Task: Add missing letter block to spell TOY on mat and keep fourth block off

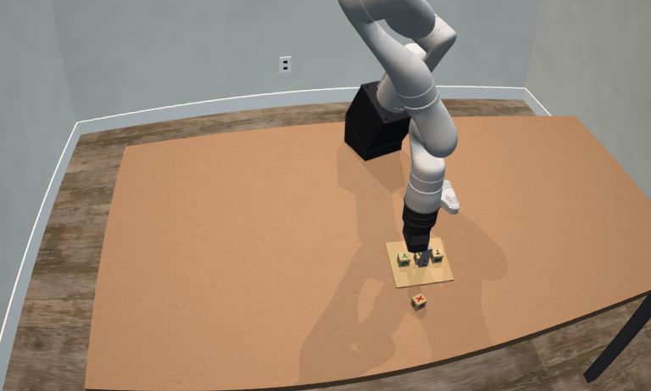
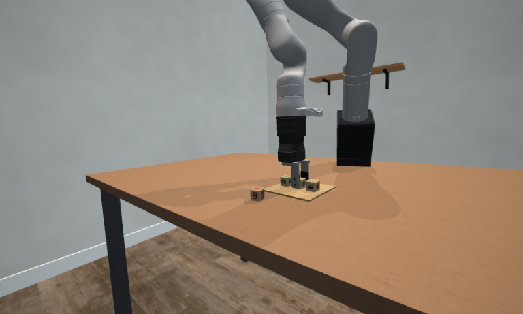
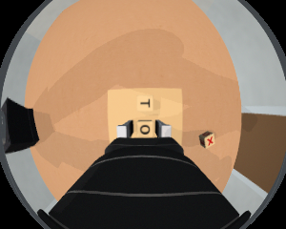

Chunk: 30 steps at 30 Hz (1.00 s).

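O block [image 3: 145,129]: middle of frame, on the mat [image 3: 172,98], between the spread fingers.
Gripper [image 3: 143,129]: open wide, pinching nothing.
T block [image 3: 145,103]: just above.
X block [image 3: 208,140]: right, off mat.

Grey walls [image 1: 191,31], wooden floor [image 1: 57,214], shelf [image 2: 356,72]

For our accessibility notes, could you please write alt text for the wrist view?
The open gripper straddles the O block on a tan mat, with the T block just beyond it. An X block lies off the mat to the right.
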Motion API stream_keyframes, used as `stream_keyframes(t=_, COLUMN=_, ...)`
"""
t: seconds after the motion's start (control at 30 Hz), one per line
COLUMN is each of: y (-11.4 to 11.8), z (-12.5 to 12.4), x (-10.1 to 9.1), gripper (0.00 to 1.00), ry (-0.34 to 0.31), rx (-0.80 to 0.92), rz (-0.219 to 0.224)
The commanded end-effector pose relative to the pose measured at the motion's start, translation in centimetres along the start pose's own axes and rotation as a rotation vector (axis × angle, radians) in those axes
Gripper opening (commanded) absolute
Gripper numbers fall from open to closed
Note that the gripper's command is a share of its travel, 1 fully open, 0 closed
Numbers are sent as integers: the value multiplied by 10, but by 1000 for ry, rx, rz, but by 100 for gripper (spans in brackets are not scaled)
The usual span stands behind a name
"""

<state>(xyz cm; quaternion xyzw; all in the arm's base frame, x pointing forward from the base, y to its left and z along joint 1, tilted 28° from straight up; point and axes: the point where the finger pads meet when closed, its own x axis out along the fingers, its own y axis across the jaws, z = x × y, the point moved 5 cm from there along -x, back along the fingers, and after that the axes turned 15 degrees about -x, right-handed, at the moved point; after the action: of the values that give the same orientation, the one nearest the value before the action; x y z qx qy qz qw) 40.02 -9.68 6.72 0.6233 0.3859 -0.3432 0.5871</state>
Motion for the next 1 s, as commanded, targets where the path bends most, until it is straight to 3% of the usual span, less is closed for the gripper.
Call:
stream_keyframes(t=0.0, y=1, z=2, x=-6, gripper=79, ry=-7, rx=-2, rz=4)
stream_keyframes(t=0.97, y=1, z=2, x=-68, gripper=79, ry=-7, rx=-2, rz=3)
